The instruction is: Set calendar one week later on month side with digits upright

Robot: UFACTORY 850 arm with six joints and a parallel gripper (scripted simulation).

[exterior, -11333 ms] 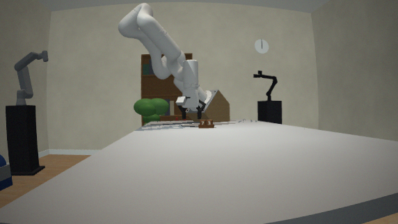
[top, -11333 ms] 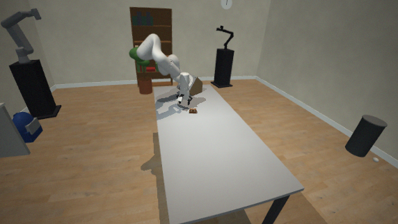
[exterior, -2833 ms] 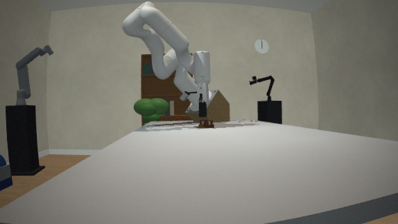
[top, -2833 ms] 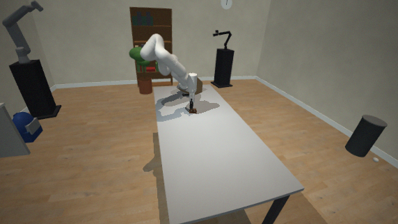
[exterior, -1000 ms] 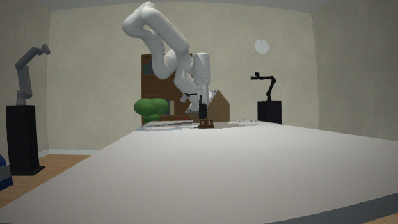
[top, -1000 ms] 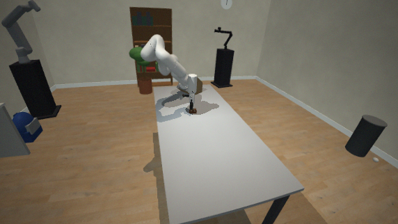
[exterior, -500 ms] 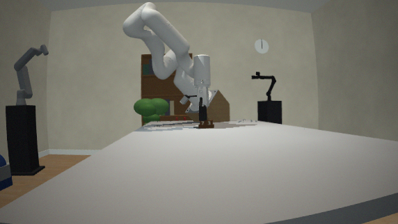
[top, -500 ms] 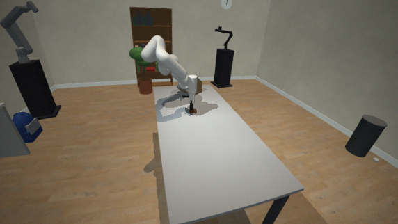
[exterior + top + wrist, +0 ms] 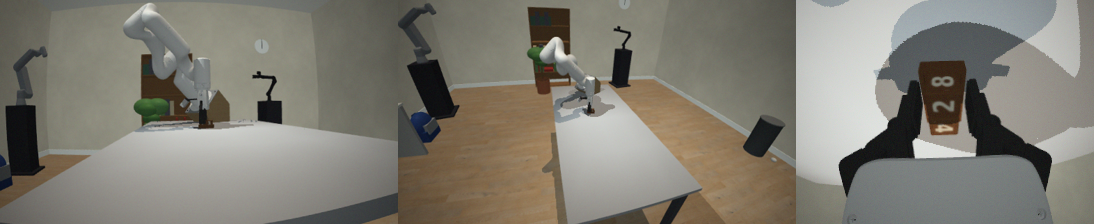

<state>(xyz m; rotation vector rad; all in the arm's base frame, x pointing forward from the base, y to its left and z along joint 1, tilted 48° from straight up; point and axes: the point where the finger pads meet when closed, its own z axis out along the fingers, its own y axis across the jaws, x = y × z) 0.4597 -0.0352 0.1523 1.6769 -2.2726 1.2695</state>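
Note:
The calendar [image 9: 943, 99] is a small brown block set far back on the white table. It also shows in the top view [image 9: 590, 111] and the exterior view [image 9: 206, 125]. In the wrist view I look down on its two cubes in line: the far cube [image 9: 944, 80] shows 8 on top, and the near cube [image 9: 941, 106] shows 2 on top and 4 on its near face. The tray and the month's name are not clear. My gripper [image 9: 943, 91] points straight down, half open, with one finger on each side of the cubes. I cannot tell if the fingers touch them.
A brown house-shaped box [image 9: 218, 108] stands just behind the calendar at the table's far end. A bookshelf [image 9: 549, 45] and a green plant [image 9: 536, 55] stand beyond the table. Other robot arms on black pedestals stand by the walls.

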